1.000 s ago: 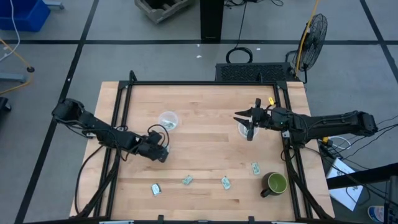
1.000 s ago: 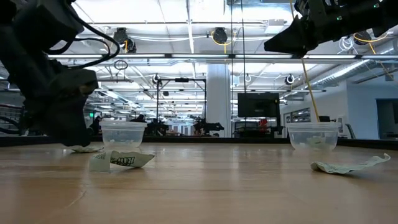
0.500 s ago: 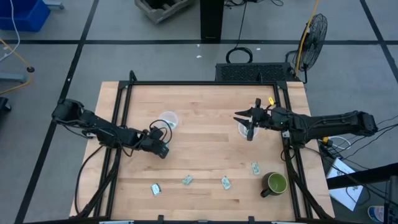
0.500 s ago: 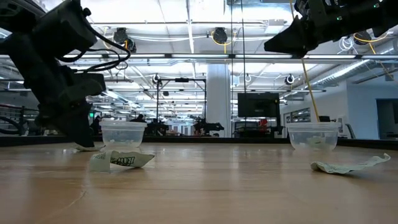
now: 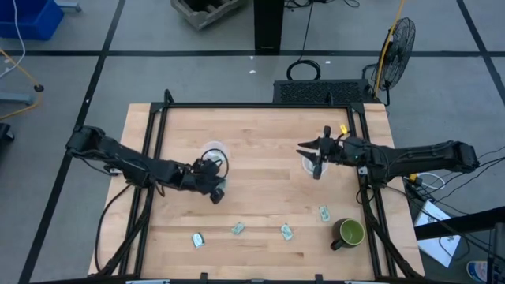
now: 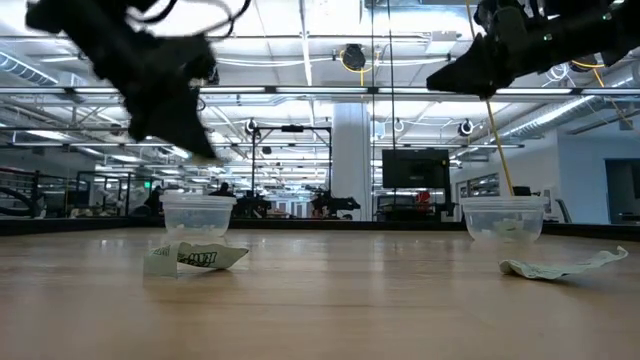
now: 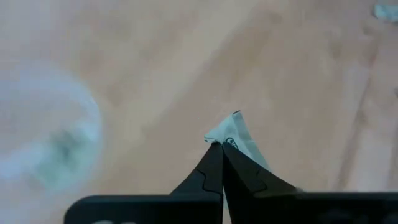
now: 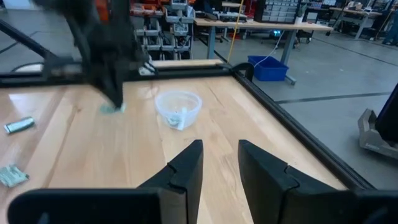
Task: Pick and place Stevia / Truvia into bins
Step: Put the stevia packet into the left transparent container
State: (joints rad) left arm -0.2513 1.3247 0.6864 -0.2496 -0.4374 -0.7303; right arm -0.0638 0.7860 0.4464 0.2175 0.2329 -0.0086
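Observation:
My left gripper (image 5: 215, 192) hangs above the table, just near-side of the left clear cup (image 5: 213, 151), shut on a pale green Stevia sachet (image 7: 237, 133). From the right wrist view the sachet (image 8: 113, 109) hangs under that gripper. My right gripper (image 5: 317, 163) stands open over the right clear cup (image 5: 308, 163), nothing between its fingers (image 8: 185, 169). Both cups (image 6: 198, 214) (image 6: 503, 217) stand on the wood and hold sachets. Several more sachets lie flat along the near side (image 5: 197, 239) (image 5: 237, 229) (image 5: 287, 231) (image 5: 323, 212). My left gripper pinches one end of the sachet (image 7: 225, 144) between its two fingertips, only at their free ends. The fingers point down at a slant. The sachet sticks out beyond the tips, lifted clear of the table.
A dark green mug (image 5: 348, 233) stands at the near right corner. A black frame (image 5: 152, 134) runs along the table's left, far and right sides. Bare wood lies between the two cups (image 5: 260, 162).
My left gripper has shut on a sachet that lay on the table near the left cup. It then rose well above the table and moved a little toward the right edge. The sachet has come up with it, lifted clear.

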